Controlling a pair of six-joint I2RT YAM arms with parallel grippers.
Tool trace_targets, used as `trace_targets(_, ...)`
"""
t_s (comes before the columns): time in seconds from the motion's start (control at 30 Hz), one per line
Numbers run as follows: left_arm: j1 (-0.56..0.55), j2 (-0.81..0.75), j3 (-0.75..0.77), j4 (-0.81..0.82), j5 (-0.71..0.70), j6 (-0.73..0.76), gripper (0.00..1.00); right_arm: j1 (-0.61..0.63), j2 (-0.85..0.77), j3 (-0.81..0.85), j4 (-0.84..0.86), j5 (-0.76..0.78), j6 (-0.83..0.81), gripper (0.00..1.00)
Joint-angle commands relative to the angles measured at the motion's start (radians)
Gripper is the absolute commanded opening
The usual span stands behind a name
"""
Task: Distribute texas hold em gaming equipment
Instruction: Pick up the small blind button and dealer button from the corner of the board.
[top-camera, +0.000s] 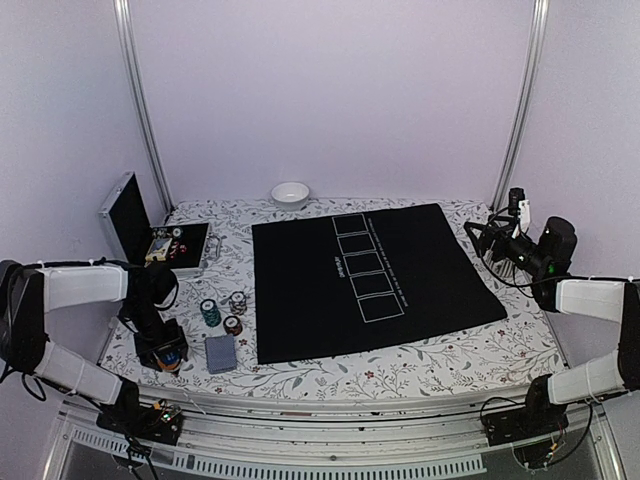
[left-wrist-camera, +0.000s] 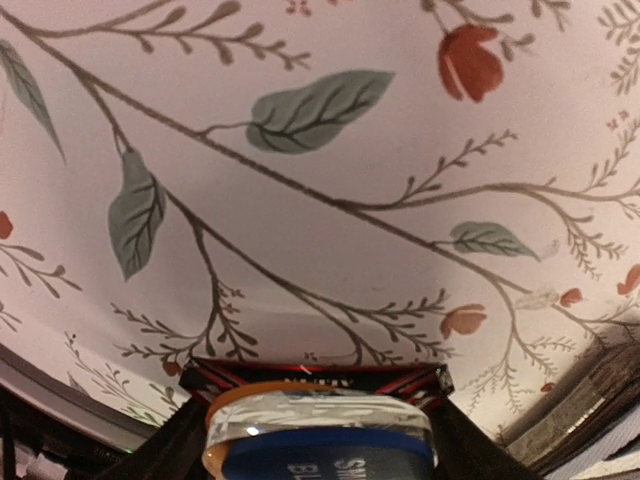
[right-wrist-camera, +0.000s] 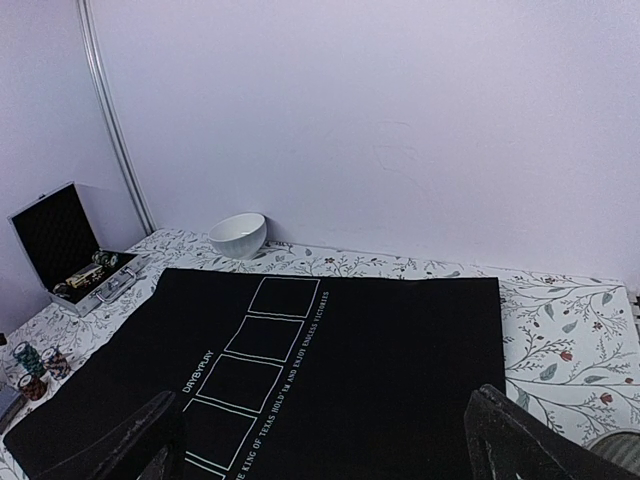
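Note:
A stack of button discs (left-wrist-camera: 320, 425), orange, clear-rimmed and blue, is held above the flowered cloth with a black-red triangle marker (left-wrist-camera: 318, 377). My left gripper (left-wrist-camera: 320, 400) points down over the stack (top-camera: 172, 360), a dark finger (left-wrist-camera: 175, 450) close on each side, holding it. Right of it stand green chips (top-camera: 209, 312), white and black chips (top-camera: 238, 302) and red chips (top-camera: 232, 325). A grey-blue card deck (top-camera: 220, 352) lies in front of them. My right gripper (top-camera: 478, 233) hangs open and empty above the right edge of the black mat (right-wrist-camera: 400, 340).
The open silver case (top-camera: 150, 238) stands at the back left with more pieces inside. A small white bowl (top-camera: 290, 194) sits by the back wall. The black mat (top-camera: 370, 275) with its row of white squares covers the middle of the table.

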Motion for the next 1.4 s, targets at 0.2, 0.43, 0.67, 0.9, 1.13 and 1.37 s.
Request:
trace_targets(0.2,-0.010,0.030,0.002,0.079,-0.002,0.011,0.53,-0.002,-0.007,0.023,-0.001,0.014,0.009,0.99)
trace_targets(0.43,0.014,0.131,0.068,0.152,-0.066,0.067,0.49,-0.002,-0.012,0.022,-0.002,0.015,0.009,0.99)
trace_targets(0.67,0.018,0.140,0.124,0.128,-0.065,0.075,0.48,-0.002,-0.012,0.022,-0.002,0.015,0.009,0.99)
trace_targets(0.9,0.018,0.072,0.171,0.033,-0.097,0.077,0.49,-0.002,-0.002,0.027,-0.002,0.008,0.011,0.99)
trace_targets(1.13,0.019,0.085,0.206,0.001,-0.091,0.114,0.48,-0.003,-0.001,0.027,-0.004,0.000,0.020,0.99)
trace_targets(1.37,0.017,0.085,0.251,-0.028,-0.088,0.147,0.35,-0.003,-0.005,0.027,-0.002,-0.002,0.020,0.99)
